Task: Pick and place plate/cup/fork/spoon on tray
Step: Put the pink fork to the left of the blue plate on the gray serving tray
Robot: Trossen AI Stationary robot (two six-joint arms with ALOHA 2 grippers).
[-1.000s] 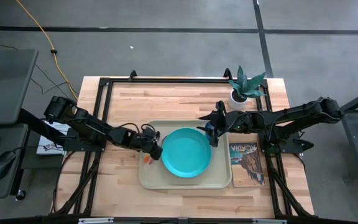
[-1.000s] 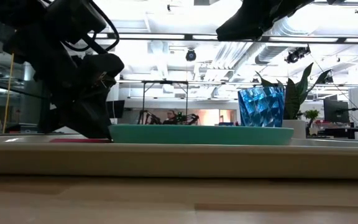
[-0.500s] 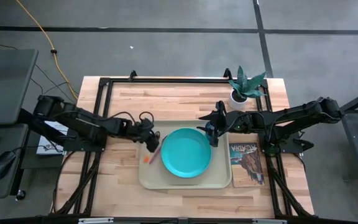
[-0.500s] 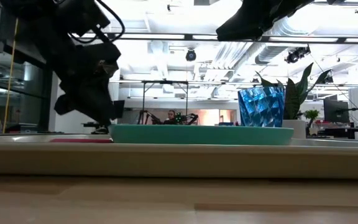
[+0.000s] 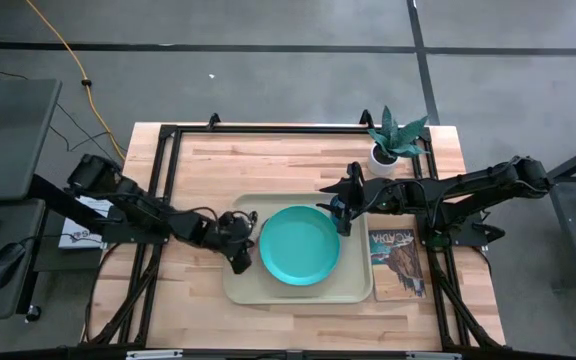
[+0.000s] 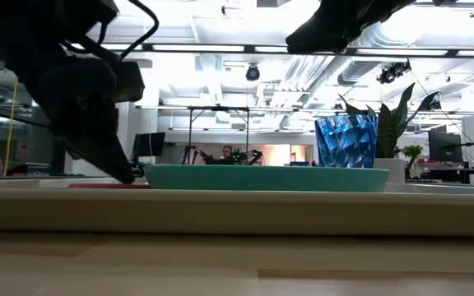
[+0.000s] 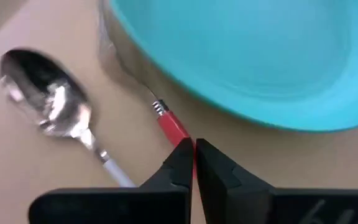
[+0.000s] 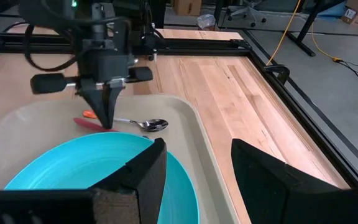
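Fork (image 7: pixel 171 126) lies in the tray (image 5: pixel 298 292) near its left rim beside the spoon (image 7: pixel 48 106), tines under the plate (image 5: pixel 299 244). Left gripper (image 7: pixel 193 152) is clenched on its red handle. Right gripper (image 8: pixel 194 162) hangs released above the tray's right rim. The book right of the tray has a title on its cover.

— What differs from a moment back?
— The left end effector (image 7: pixel 194 163) has turned, down on the tray (image 5: pixel 298 293) just beside the plate (image 5: pixel 300 244).
— And its fingers?
— Parted before, they are now pressed together over the fork (image 7: pixel 171 125)'s red handle, next to the spoon (image 7: pixel 48 102).
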